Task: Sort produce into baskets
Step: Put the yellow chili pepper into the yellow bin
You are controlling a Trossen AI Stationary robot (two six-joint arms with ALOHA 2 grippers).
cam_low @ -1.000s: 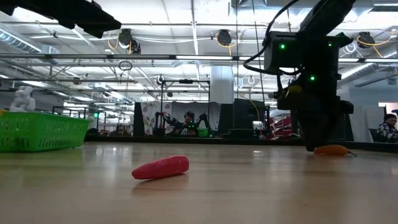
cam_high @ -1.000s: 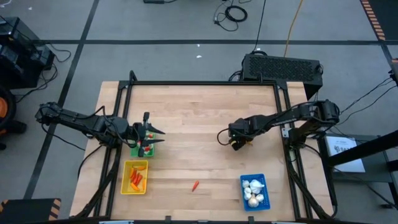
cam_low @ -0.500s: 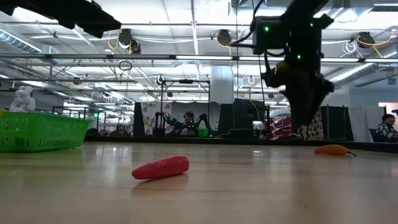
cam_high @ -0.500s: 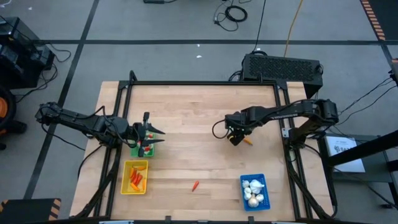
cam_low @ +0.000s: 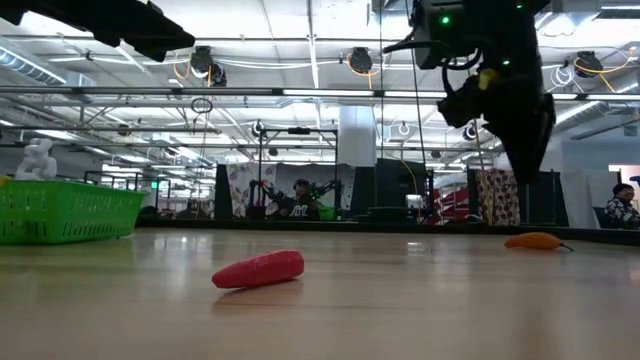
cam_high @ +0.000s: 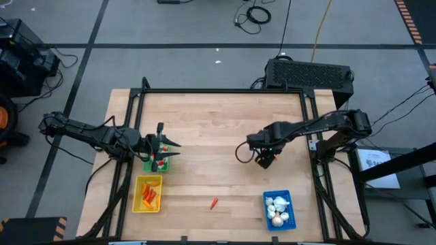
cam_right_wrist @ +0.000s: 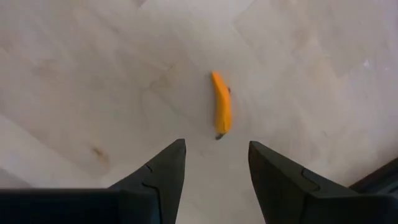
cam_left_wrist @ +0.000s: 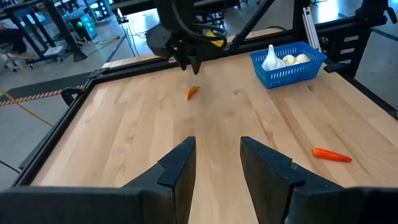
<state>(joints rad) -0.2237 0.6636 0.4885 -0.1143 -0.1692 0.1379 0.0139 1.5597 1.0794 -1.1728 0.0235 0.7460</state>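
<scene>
You are most of the way through the sort, judging by how the pieces lie. The blue basket (cam_high: pixel 277 209) at the near right of the counter (cam_high: pixel 218 122) already holds several white garlic bulbs (cam_left_wrist: pixel 273 58), the yellow basket (cam_high: pixel 148 193) at the near left holds a few orange and red pieces (cam_high: pixel 149 196), and the green basket (cam_high: pixel 157 162) just behind the yellow one has some small bits in it, though you cannot tell from above exactly what they are. Two pieces are left loose on the bare wood, as far as the views show: a red pepper-like piece (cam_high: pixel 214 203) near the front edge between the yellow and blue baskets, and an orange carrot-like piece (cam_right_wrist: pixel 220 104) lying flat on the right half. Your right gripper (cam_right_wrist: pixel 211 163) hangs above that orange piece with its jaws open and empty, the piece lying just ahead of the gap between the fingers and untouched. Your left gripper (cam_left_wrist: pixel 216 163) waits over the green basket, its jaws also parted with nothing between them. So what remains is to pick up the orange piece and the red one and drop each in its matching basket, probably the yellow one.
</scene>
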